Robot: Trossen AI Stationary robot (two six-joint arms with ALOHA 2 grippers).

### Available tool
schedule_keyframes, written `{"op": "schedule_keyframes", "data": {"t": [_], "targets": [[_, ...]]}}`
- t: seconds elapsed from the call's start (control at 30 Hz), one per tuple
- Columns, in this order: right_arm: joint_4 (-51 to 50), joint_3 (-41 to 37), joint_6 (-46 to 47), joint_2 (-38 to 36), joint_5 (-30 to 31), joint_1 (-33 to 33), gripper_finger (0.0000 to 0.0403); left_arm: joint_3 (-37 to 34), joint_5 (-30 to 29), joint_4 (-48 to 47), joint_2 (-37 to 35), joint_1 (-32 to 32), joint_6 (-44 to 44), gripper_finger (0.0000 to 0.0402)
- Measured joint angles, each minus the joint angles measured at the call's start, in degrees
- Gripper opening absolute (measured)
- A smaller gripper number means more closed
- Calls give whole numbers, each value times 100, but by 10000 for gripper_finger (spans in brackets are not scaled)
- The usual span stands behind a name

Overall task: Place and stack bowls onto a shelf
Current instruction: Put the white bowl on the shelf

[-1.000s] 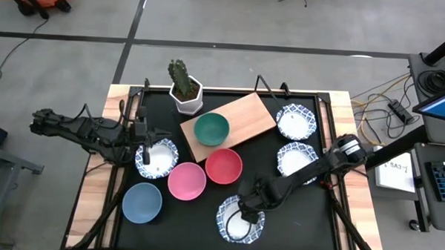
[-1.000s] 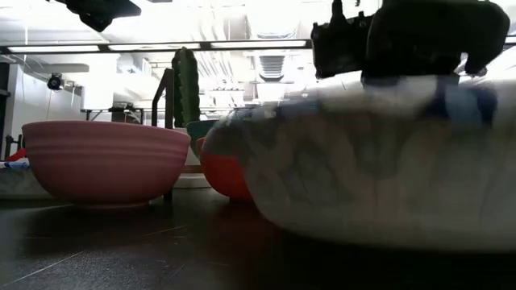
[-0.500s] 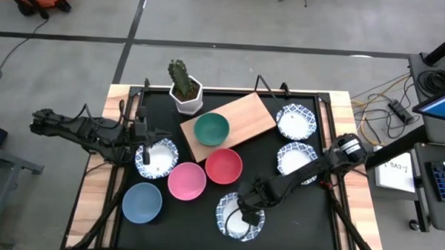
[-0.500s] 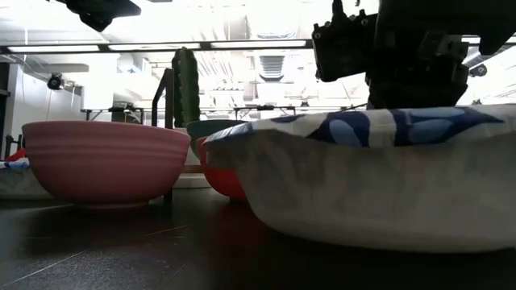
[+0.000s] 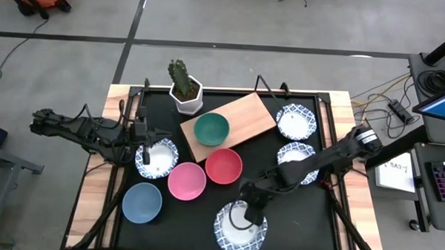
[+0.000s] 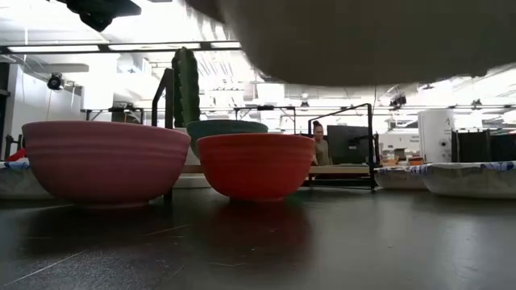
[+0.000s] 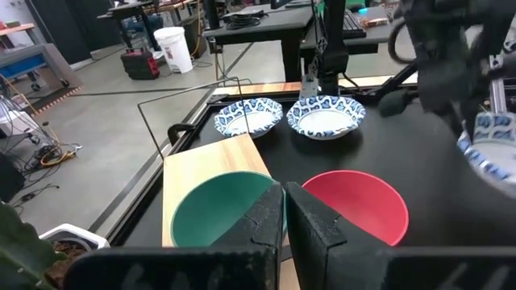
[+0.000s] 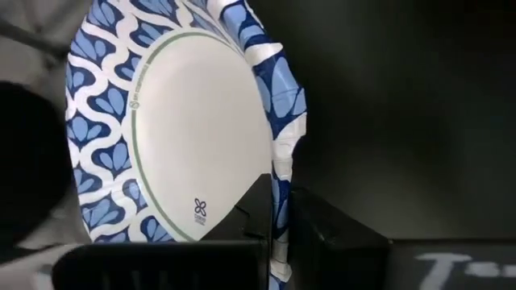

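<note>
The right gripper (image 5: 248,212) is pinching the rim of a patterned bowl (image 5: 240,228) at the near edge of the black table (image 5: 316,217), its fingers (image 8: 318,234) pressed on either side of the scalloped blue-and-white edge. In the low view the bowl's pale underside (image 6: 363,40) is filling the top of the picture, clear of the tabletop, so it is apparently hanging in the air.

The left gripper (image 5: 143,153) is sitting over another patterned bowl (image 5: 159,157) on the left side of the table, fingers (image 7: 262,221) pressed together on nothing.

The wooden shelf (image 5: 245,115) is lying slantwise near the back, beside the cactus pot (image 5: 186,94), and the green bowl (image 5: 211,129) is resting on its left end. The red bowl (image 5: 223,166) and pink bowl (image 5: 186,180) are sitting on the table just in front of it, the blue bowl (image 5: 142,202) nearer the front left. Two more patterned bowls (image 5: 295,121) are waiting on the right, just beyond the shelf.
</note>
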Motion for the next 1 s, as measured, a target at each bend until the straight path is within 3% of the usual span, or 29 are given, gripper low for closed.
{"op": "schedule_keyframes", "data": {"t": [0.07,0.23,0.6,0.8,1.0], "targets": [[166,0,72,-214,139,-138,12,0,0,0,4,0,2,0],[197,0,114,-821,1138,-625,12,0,0,-2,11,0,2,0],[-1188,0,223,-1843,4431,-2293,12,0,0,-11,15,0,2,0],[-1636,0,149,-1827,4554,-3069,12,0,0,-36,17,0,2,0],[-1739,0,37,-1399,4513,-3397,12,0,0,-63,17,0,2,0]]}}
